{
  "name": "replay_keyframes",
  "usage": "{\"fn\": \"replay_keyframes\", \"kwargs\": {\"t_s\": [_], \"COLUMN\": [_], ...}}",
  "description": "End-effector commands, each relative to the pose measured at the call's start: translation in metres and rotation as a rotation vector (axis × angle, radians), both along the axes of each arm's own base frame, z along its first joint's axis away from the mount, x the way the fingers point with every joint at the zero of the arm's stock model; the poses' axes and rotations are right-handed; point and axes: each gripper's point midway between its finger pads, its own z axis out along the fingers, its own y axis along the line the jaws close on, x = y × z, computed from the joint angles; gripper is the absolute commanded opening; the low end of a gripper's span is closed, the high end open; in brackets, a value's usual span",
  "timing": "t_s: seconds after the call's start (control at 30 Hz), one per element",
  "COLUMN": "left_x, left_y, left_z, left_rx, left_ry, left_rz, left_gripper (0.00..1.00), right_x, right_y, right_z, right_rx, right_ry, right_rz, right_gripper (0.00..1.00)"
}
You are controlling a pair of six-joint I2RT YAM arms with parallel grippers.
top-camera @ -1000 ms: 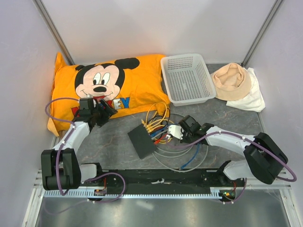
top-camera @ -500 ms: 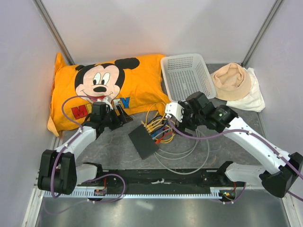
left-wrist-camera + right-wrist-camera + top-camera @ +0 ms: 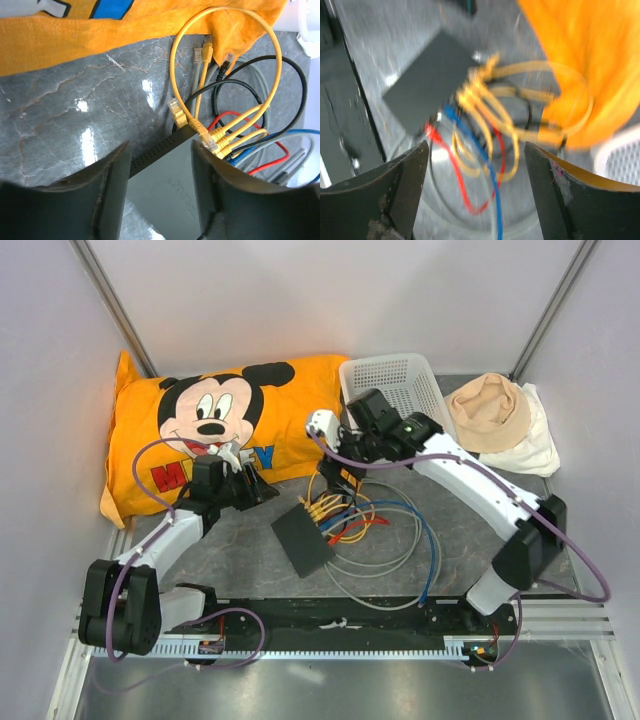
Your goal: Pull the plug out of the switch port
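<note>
One orange Mickey Mouse pillow (image 3: 220,430) lies at the far left of the grey tabletop (image 3: 240,540). The left arm reaches forward from its base along the pillow's near edge. The left gripper (image 3: 255,485) points right toward the cables, and its fingers are spread with nothing between them. In the left wrist view those fingers (image 3: 112,190) frame the far corner of the one switch (image 3: 175,180).

The switch (image 3: 302,540) lies flat and skewed near the middle of the table, in front of the pillow's right end and between the two arms. Its socket edge faces the far right. At least three yellow plugs (image 3: 215,142) sit in a row along that edge, and a blue plug sits just beside them. The cable tangle (image 3: 375,530) has several yellow loops, one red, one blue, one black and some grey. Two loose plug ends, one yellow (image 3: 206,50) and one black (image 3: 227,59), rest against the pillow's edge.

The right arm rises from its base, bends at the elbow and stretches back left. The right gripper (image 3: 345,448) hangs over the far side of the tangle with its fingers (image 3: 400,190) wide apart and gripping nothing, though its wrist view is blurred. Beside its wrist is one white mesh basket (image 3: 410,370). At the far right, one beige hat (image 3: 490,410) lies on one white cloth (image 3: 540,450).
</note>
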Motion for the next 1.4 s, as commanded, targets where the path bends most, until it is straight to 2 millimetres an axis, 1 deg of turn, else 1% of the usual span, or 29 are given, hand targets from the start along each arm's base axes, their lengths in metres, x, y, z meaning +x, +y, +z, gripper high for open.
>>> {"fn": "replay_keyframes", "kwargs": {"t_s": [0.0, 0.03, 0.07, 0.1, 0.13, 0.17, 0.2, 0.27, 0.3, 0.37, 0.5, 0.63, 0.73, 0.8, 0.87, 0.9, 1.0, 1.13, 1.23, 1.37], "left_x": [0.007, 0.006, 0.005, 0.003, 0.001, 0.0, -0.002, -0.005, -0.007, -0.007, -0.009, -0.006, -0.004, 0.003, 0.004, 0.004, 0.004, 0.008, 0.007, 0.008], "left_y": [0.001, 0.002, 0.002, 0.003, 0.005, 0.007, 0.008, 0.008, 0.009, 0.01, 0.012, 0.012, 0.012, 0.013, 0.014, 0.013, 0.012, 0.013, 0.014, 0.015], "left_z": [0.021, 0.026, 0.026, 0.024, 0.023, 0.022, 0.022, 0.02, 0.018, 0.015, 0.009, 0.003, -0.001, 0.001, -0.001, -0.002, -0.004, -0.004, -0.005, -0.004], "left_rx": [0.04, 0.045, 0.059, 0.064, 0.07, 0.071, 0.069, 0.07, 0.07, 0.068, 0.057, 0.043, 0.041, 0.042, 0.039, 0.037, 0.035, 0.047, 0.051, 0.054], "left_ry": [-0.106, -0.131, -0.147, -0.149, -0.145, -0.139, -0.135, -0.13, -0.125, -0.127, -0.118, -0.095, -0.075, -0.099, -0.089, -0.087, -0.084, -0.09, -0.09, -0.098], "left_rz": [-0.054, -0.06, -0.074, -0.078, -0.073, -0.065, -0.063, -0.069, -0.069, -0.061, -0.046, -0.034, -0.028, -0.021, -0.018, -0.024, -0.033, -0.041, -0.04, -0.033], "left_gripper": [0.43, 0.27, 0.19, 0.12, 0.02, 0.02, 0.01, 0.02, 0.02, 0.01, 0.02, 0.02, 0.02, 0.02, 0.02, 0.02, 0.02, 0.02, 0.01, 0.02], "right_x": [0.029, 0.034, 0.036, 0.038, 0.038, 0.037, 0.035, 0.035, 0.031, 0.029, 0.023, 0.013, 0.012, 0.015, 0.018, 0.023, 0.032, 0.039, 0.04, 0.046], "right_y": [0.05, 0.055, 0.058, 0.062, 0.064, 0.066, 0.067, 0.066, 0.066, 0.065, 0.07, 0.076, 0.082, 0.086, 0.087, 0.088, 0.089, 0.087, 0.087, 0.09], "right_z": [-0.004, -0.005, -0.011, -0.023, -0.029, -0.035, -0.045, -0.056, -0.064, -0.07, -0.075, -0.093, -0.104, -0.114, -0.118, -0.121, -0.121, -0.124, -0.125, -0.126], "right_rx": [0.101, 0.104, 0.096, 0.082, 0.075, 0.064, 0.047, 0.021, 0.004, -0.006, -0.015, -0.071, -0.08, -0.091, -0.097, -0.105, -0.107, -0.12, -0.121, -0.122], "right_ry": [0.077, 0.078, 0.09, 0.122, 0.133, 0.131, 0.159, 0.158, 0.183, 0.192, 0.172, 0.14, 0.145, 0.129, 0.098, 0.065, 0.005, -0.03, -0.033, -0.04], "right_rz": [0.005, 0.009, 0.015, 0.03, 0.047, 0.085, 0.109, 0.158, 0.177, 0.195, 0.253, 0.312, 0.314, 0.305, 0.316, 0.307, 0.29, 0.274, 0.266, 0.243], "right_gripper": [0.77, 0.73, 0.72, 0.71, 0.7, 0.69, 0.69, 0.69, 0.7, 0.72, 0.79, 0.8, 0.8, 0.81, 0.81, 0.81, 0.81, 0.78, 0.73, 0.64]}}
